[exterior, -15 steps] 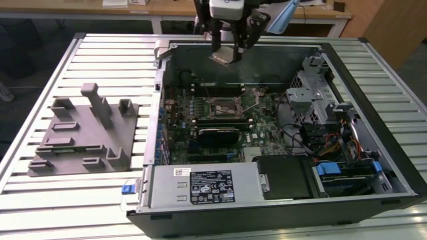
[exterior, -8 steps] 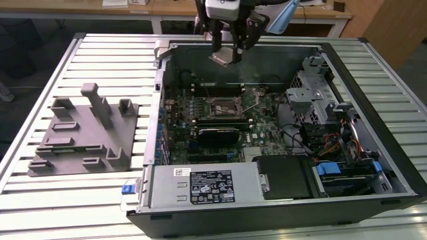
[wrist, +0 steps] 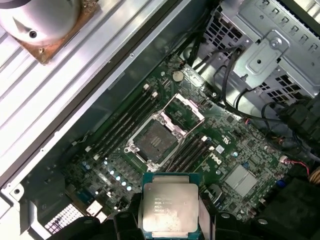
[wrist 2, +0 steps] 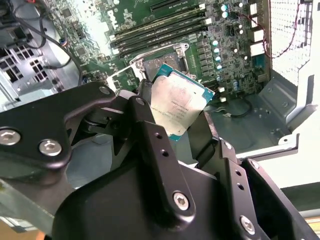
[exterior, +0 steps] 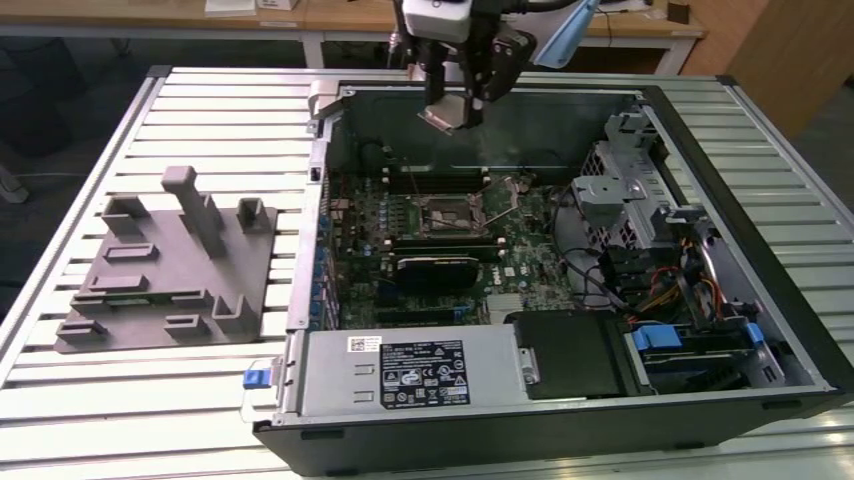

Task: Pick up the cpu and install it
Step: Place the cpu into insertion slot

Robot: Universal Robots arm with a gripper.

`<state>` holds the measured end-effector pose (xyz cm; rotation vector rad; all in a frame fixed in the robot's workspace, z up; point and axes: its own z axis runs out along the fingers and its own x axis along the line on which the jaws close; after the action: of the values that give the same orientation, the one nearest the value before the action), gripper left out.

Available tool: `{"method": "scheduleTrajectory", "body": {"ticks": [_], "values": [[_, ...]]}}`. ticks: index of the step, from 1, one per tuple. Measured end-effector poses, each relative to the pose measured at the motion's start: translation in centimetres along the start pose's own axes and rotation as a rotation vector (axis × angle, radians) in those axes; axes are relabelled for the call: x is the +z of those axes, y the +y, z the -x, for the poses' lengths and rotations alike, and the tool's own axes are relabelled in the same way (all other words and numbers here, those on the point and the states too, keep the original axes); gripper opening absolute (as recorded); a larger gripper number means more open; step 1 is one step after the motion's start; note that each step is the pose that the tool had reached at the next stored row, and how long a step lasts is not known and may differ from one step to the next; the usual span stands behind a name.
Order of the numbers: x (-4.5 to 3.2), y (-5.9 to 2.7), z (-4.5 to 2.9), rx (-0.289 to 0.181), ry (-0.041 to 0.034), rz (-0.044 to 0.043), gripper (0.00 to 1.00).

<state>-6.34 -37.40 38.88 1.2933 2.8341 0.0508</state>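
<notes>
At the exterior view's top centre, the black tool clamps the flat silver square cpu, with the open metal-framed socket lower in frame, directly beneath.

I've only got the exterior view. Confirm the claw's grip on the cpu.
Observer: In the first wrist view the claw is shut on the cpu, gripping it by two opposite edges, with the silver top towards the camera.
Operator: Now check the socket for me.
Observer: In the first wrist view the socket is empty, and its metal frame is swung open beside it.
</notes>
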Motion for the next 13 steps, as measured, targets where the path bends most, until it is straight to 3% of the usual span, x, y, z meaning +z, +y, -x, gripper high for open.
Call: {"method": "scheduleTrajectory", "body": {"ticks": [13], "values": [[0.16,0.00,0.00,0.186,-0.0076,-0.0020,0.53]]}}
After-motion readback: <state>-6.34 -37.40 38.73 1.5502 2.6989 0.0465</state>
